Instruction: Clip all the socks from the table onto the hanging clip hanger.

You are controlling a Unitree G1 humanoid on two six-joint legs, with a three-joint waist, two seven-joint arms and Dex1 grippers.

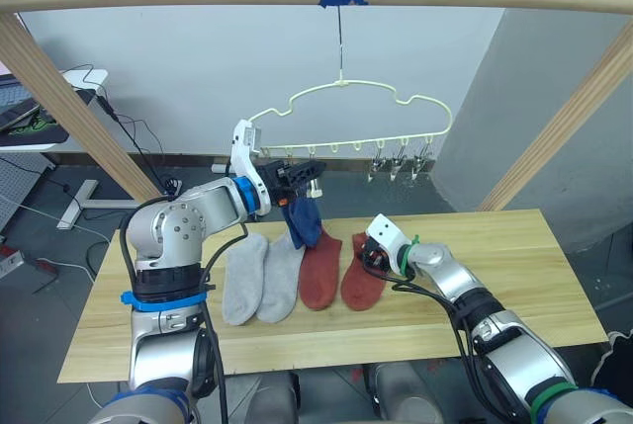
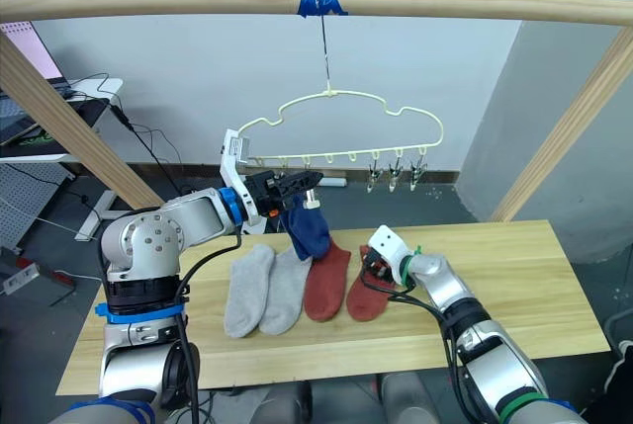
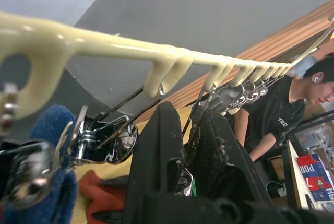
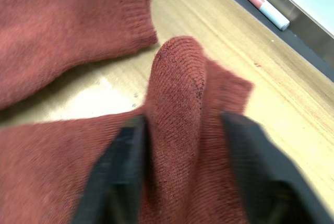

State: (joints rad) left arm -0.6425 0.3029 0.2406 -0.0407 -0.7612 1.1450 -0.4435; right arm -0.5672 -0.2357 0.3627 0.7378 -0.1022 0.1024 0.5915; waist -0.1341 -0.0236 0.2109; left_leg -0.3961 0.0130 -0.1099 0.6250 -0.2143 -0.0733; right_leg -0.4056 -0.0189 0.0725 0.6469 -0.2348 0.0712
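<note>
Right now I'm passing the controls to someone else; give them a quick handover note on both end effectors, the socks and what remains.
Left end effector: raised at the clip hanger, fingers around one of its clips.
Right end effector: low on the table, pinching a fold of the right rust red sock.
Blue socks: hanging below the left clips; how many is unclear.
Two light grey socks and the other rust red sock lie flat.
Left: clip all four.

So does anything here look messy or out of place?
Mostly tidy. One red sock is bunched into a ridge between the right tool's fingers, while two grey socks and the other red sock lie flat on the table.
</note>
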